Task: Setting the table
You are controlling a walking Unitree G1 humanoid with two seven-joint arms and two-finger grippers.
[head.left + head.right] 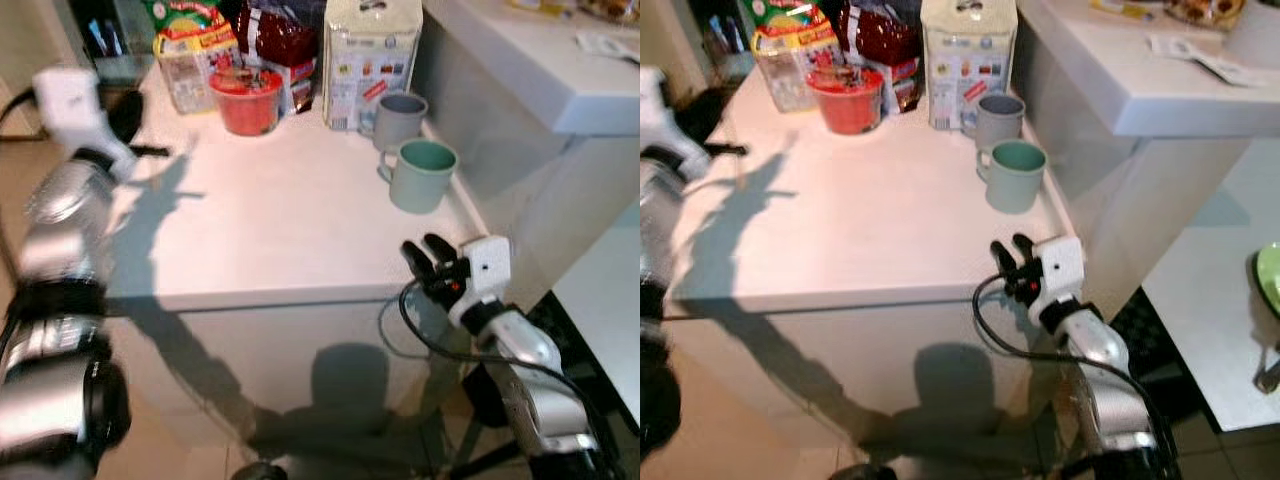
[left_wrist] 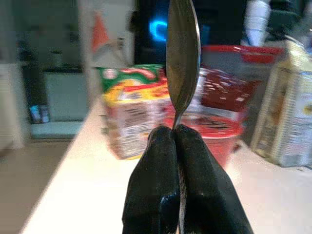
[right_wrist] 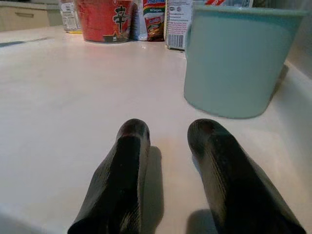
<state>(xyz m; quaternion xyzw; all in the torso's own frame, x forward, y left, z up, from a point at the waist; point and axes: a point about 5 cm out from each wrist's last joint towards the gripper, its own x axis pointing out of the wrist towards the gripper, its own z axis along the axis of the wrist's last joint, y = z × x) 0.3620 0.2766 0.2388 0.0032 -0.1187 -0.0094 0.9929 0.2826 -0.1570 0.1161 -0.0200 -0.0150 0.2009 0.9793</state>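
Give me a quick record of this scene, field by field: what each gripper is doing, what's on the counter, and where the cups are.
left gripper: shut on a spoon, raised near the counter's left side
right gripper: open, empty, at the counter's near edge, pointing at the green mug
counter: white
green mug: upright, near the right edge
grey mug: upright, just behind the green mug
red noodle cup: at the back, among food packets

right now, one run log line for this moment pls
left end effector: shut on spoon | right end effector: open, at counter edge near green mug | red noodle cup: untouched
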